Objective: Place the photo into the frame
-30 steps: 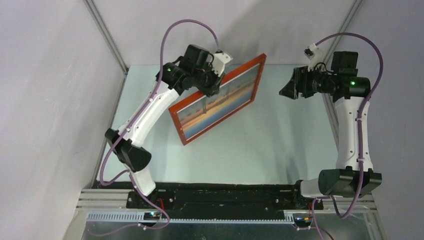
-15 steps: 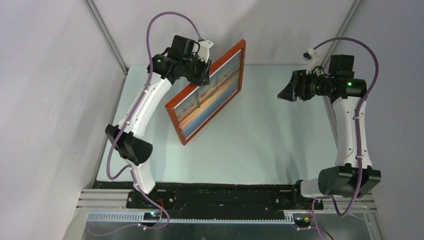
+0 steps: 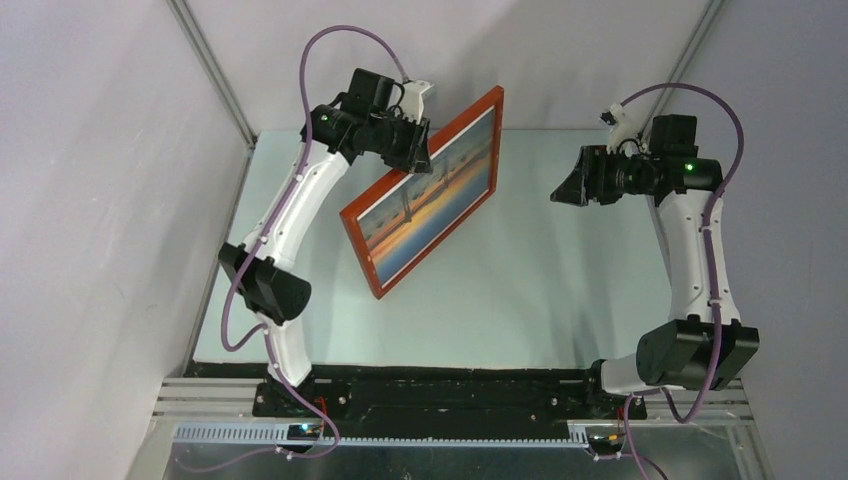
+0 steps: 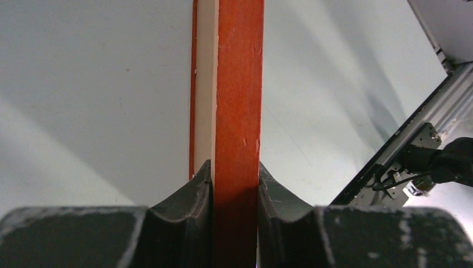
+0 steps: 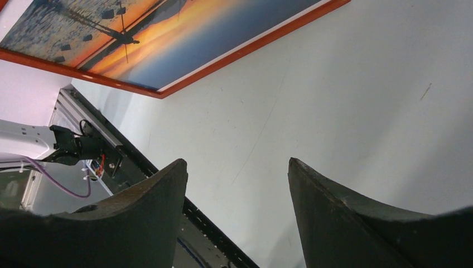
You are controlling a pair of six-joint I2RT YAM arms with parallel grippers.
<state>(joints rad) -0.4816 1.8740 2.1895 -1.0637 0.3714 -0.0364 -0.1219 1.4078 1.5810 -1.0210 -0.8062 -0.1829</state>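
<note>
Pale grey-green table (image 3: 540,290) with plain grey walls around it, seen from above. Over the table's far middle part, the frame (image 4: 240,100), thin orange-brown wood, is held up on edge and tilted. Inside the frame sits the photo (image 3: 430,200): an orange sunset sky over blue water with dark silhouettes and a thin white border, its face turned towards the right arm. The left gripper (image 4: 235,176) grips the frame's upper long edge. Its two dark fingers (image 4: 187,198) press against both sides of the wood, with a pale cream strip lying alongside the orange rim. Whether the frame's lowest corner touches the table cannot be told. Well apart to the right of the frame, the right gripper (image 5: 237,167) hangs in the air, pointing at the picture side. Its jaws stand wide apart with nothing between them.
</note>
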